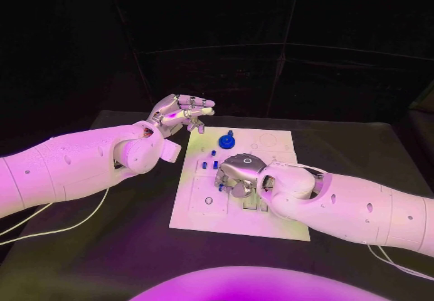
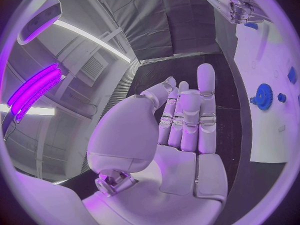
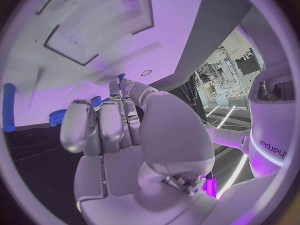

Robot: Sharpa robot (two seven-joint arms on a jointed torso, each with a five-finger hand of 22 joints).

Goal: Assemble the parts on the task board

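Observation:
The white task board (image 1: 271,207) lies in the middle of the black table. A blue gear (image 1: 227,141) stands near its far edge, with small blue pegs (image 1: 213,152) just in front of it. My right hand (image 1: 239,175) reaches down onto the board's middle, fingers curled in. In the right wrist view a small blue peg (image 3: 121,77) sticks out between the thumb and a fingertip. My left hand (image 1: 181,113) hovers above the board's far left corner, holding nothing. Its fingers (image 2: 187,115) stretch out close together, apart from the gear (image 2: 263,96).
Bare black table (image 1: 118,251) surrounds the board on all sides. A white cable (image 1: 63,229) trails across the table under my left arm. The board (image 3: 94,30) has shallow rectangular recesses near my right hand.

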